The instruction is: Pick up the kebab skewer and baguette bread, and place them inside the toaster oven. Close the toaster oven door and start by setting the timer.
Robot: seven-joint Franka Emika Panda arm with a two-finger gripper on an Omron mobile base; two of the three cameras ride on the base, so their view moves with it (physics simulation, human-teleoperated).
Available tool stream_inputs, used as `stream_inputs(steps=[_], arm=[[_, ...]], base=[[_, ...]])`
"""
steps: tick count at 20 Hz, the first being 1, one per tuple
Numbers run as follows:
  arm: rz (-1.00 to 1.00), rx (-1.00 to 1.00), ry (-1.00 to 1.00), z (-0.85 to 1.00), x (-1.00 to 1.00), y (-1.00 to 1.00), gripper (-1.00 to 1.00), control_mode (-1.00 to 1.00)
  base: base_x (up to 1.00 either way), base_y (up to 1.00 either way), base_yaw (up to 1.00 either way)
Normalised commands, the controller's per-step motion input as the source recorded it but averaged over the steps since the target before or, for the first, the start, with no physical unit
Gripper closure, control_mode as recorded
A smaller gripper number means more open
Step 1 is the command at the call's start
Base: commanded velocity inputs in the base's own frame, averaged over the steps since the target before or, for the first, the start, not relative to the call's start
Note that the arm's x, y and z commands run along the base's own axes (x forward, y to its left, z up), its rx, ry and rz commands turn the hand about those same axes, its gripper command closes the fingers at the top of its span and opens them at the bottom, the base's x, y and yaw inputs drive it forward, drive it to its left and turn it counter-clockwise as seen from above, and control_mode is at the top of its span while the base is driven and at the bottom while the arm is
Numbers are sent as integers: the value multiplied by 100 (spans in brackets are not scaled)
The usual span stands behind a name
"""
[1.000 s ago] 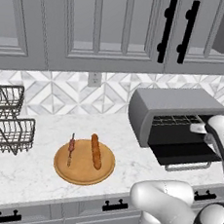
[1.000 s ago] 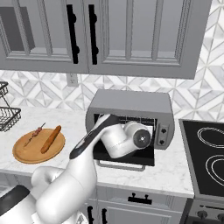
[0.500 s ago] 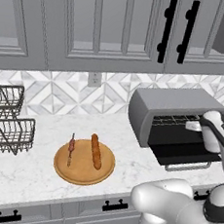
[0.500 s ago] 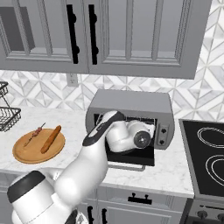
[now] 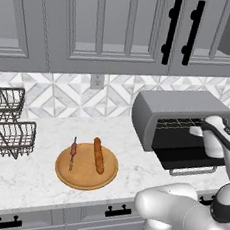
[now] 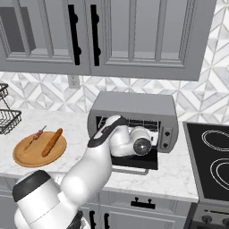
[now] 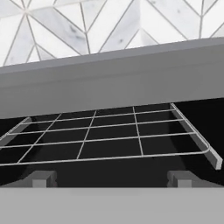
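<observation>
The kebab skewer (image 5: 73, 153) (image 6: 36, 137) and the baguette bread (image 5: 98, 155) (image 6: 52, 142) lie side by side on a round wooden board (image 5: 83, 176) (image 6: 31, 156), left of the toaster oven (image 5: 180, 106) (image 6: 134, 105). The toaster oven door (image 5: 185, 157) (image 6: 134, 162) is folded down, its bar handle (image 5: 191, 171) toward the counter edge. My gripper (image 7: 111, 179) (image 5: 197, 129) hovers at the oven mouth, just above the door. It points in at the bare wire rack (image 7: 109, 135). Its jaws are open with nothing between the fingertips (image 7: 43, 178). The oven's knob panel (image 6: 166, 134) is at its right.
A wire dish rack (image 5: 5, 125) (image 6: 6, 118) stands at the far left of the marble counter (image 5: 25, 178). A black cooktop (image 6: 214, 156) adjoins the oven's right side. Grey wall cabinets (image 5: 121, 27) hang low overhead. My arm (image 6: 96, 156) reaches across the counter in front of the oven.
My hand has shifted slightly closer to the oven opening and the arm has swung with it. The jaws stay open. Skewer, baguette and door have not moved.
</observation>
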Motion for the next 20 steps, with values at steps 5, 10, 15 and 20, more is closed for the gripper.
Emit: stream_inputs(steps=[5, 10, 15, 20], arm=[[-1, 0, -8, 0, 4, 0, -100, -100], [0, -1, -12, 0, 7, 0, -100, -100], [0, -7, -1, -10, 19, 0, -100, -100], [0, -1, 0, 0, 35, 0, -100, -100]], base=[[0, 0, 0], [0, 0, 0], [0, 0, 0], [0, 0, 0]])
